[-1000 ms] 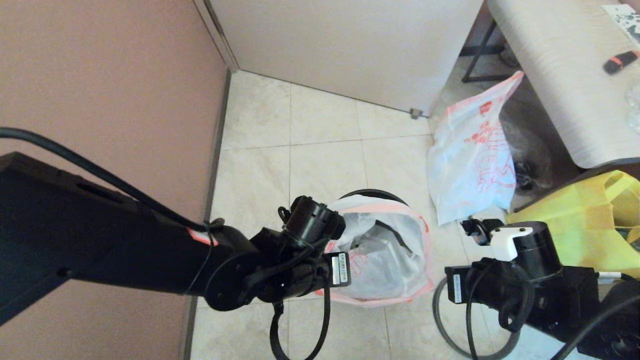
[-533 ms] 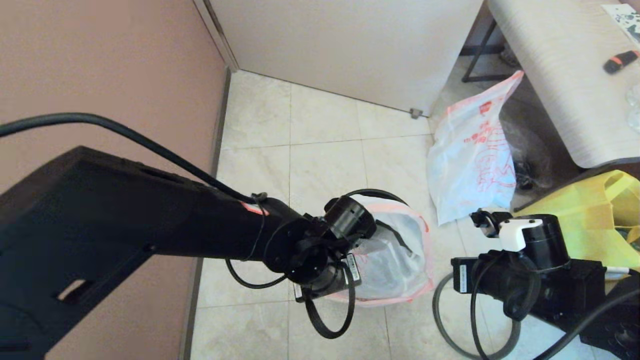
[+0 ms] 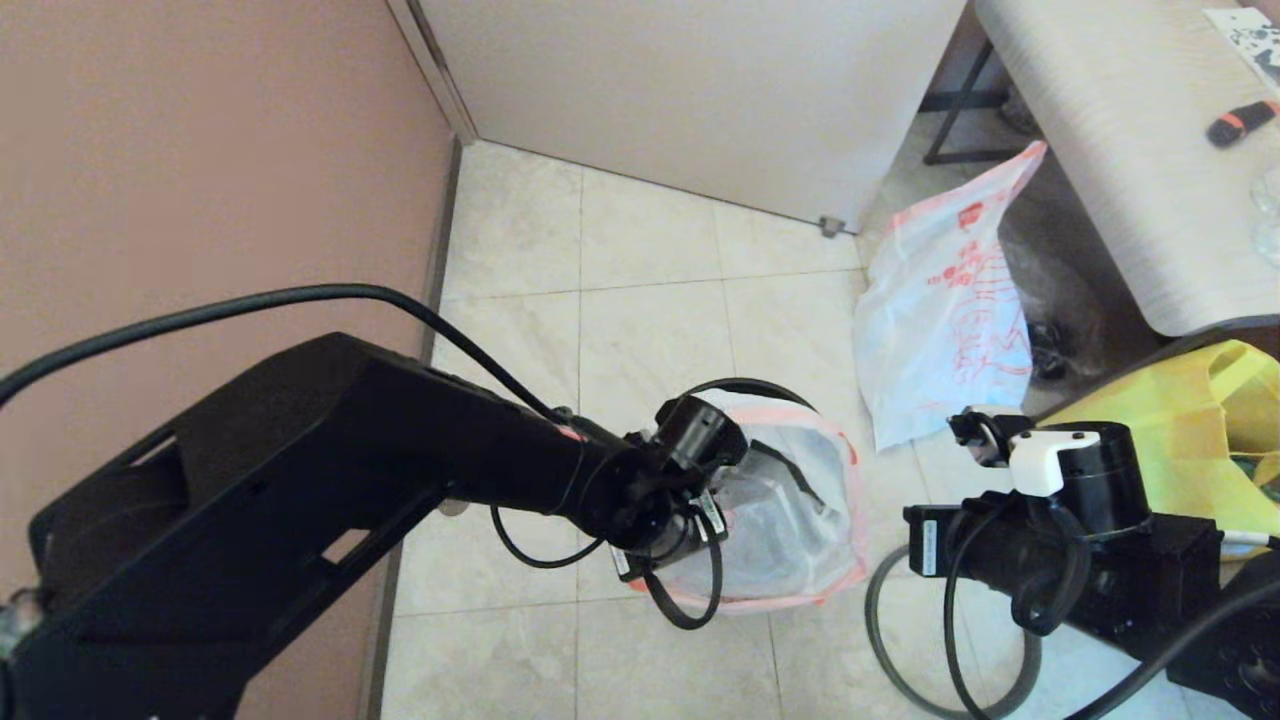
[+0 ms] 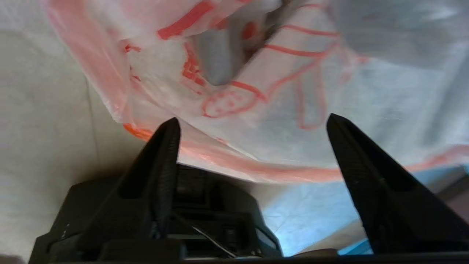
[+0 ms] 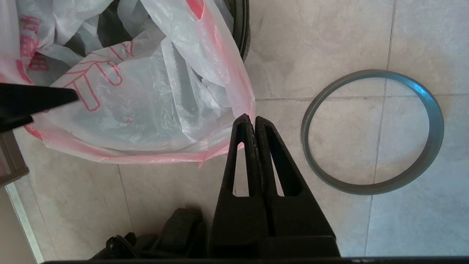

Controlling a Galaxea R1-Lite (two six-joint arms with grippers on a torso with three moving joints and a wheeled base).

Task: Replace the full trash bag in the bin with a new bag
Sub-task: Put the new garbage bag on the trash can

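Fitting the new bag (image 3: 790,510) into the bin (image 3: 745,385): left end effector (image 4: 253,123) gaped at its rim, right end effector (image 5: 253,123) pinched it; hoop (image 5: 372,132) awaited.

The new bag (image 3: 800,520), thin white plastic with red-orange print and a pink rim, sits slack in the bin (image 3: 745,385), its mouth spread wide and draped over the black rim. The bin's dark grey hoop (image 5: 372,132) lies flat on the floor tiles just beside it. The full trash bag (image 3: 940,320), same print, stands bulky and upright farther off by the table.
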